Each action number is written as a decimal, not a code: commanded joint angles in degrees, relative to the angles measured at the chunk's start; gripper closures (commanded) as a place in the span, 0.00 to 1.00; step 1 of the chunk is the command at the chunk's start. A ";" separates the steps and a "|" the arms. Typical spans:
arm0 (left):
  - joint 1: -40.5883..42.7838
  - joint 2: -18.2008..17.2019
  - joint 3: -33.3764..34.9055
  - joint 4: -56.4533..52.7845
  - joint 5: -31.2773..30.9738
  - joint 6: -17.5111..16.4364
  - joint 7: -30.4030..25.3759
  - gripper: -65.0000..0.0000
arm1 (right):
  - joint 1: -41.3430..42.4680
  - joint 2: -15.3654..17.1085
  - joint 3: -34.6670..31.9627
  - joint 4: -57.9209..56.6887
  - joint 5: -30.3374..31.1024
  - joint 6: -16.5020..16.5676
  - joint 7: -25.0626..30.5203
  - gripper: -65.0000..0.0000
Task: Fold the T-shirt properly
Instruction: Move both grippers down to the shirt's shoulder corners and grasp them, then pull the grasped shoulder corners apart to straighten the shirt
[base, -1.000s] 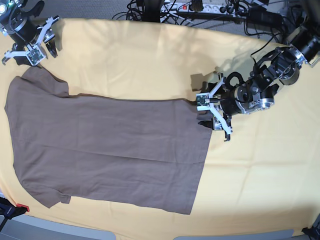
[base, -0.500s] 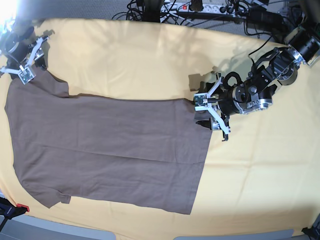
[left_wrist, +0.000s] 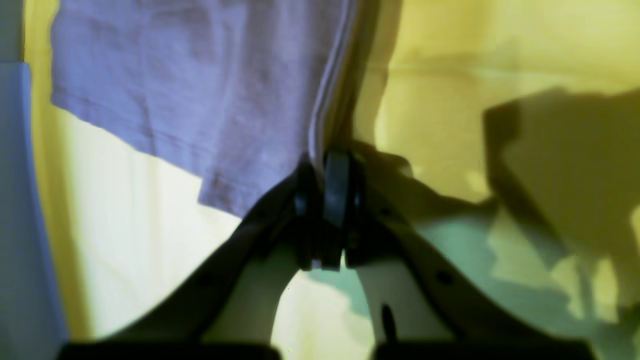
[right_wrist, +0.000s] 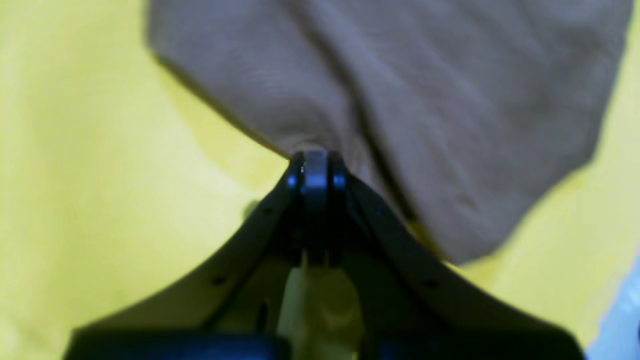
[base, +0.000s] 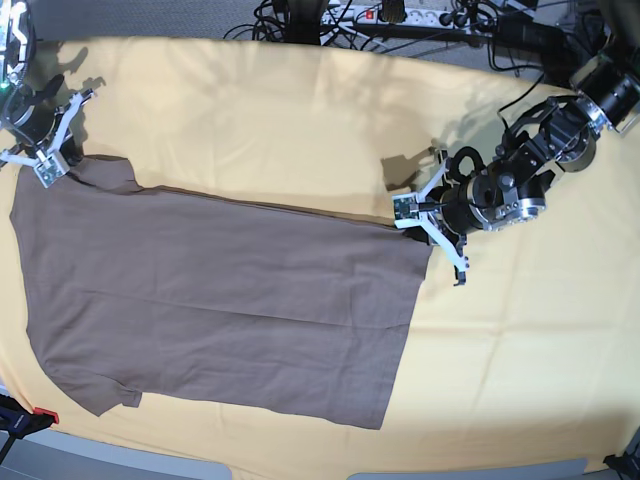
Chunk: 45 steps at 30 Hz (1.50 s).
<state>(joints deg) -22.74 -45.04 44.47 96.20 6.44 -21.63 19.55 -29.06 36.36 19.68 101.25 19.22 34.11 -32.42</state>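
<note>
Along the far edge of the T-shirt, which is lying spread flat on the pale yellow cloth covering the bench, both hands are now closing on fabric where 1 second ago they were standing spread and clear of it. The left hand, on the right side of the base view, is pinching the hem corner; its wrist view shows the 2 fingertips pressed together with the doubled hem edge caught between them. The right hand, at the far left of the base view, has come down from above the sleeve and is now gripping the far sleeve's edge, its jaws pressed together on a small ridge of cloth in its wrist view.

This is probably marking the end of the reach and the start of the first fold: with 2 far points held, the far long edge could be lifted and carried toward the near edge. The rest of the shirt is still lying flat, so no fold is made yet.

The left arm is reaching in low from the right, its hand tilted down and pointing toward the shirt. The right arm is mostly out of view at the top left corner, only its hand angling down onto the sleeve
</note>
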 joint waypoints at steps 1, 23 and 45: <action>-2.01 -1.31 -0.66 1.31 -0.63 0.42 -0.02 1.00 | 0.15 1.53 0.61 2.47 1.18 -0.04 -0.07 1.00; 0.83 -15.26 -0.63 12.63 -23.80 -18.37 0.46 1.00 | -20.15 4.72 0.68 25.27 1.03 -3.72 -12.96 1.00; 12.46 -27.61 -0.66 27.93 -22.93 -18.37 3.39 1.00 | -40.70 4.46 0.72 33.75 -14.69 -15.02 -14.56 1.00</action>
<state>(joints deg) -9.47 -71.55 44.34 123.39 -16.10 -39.75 23.62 -69.28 40.29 19.92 134.30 5.15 19.73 -46.85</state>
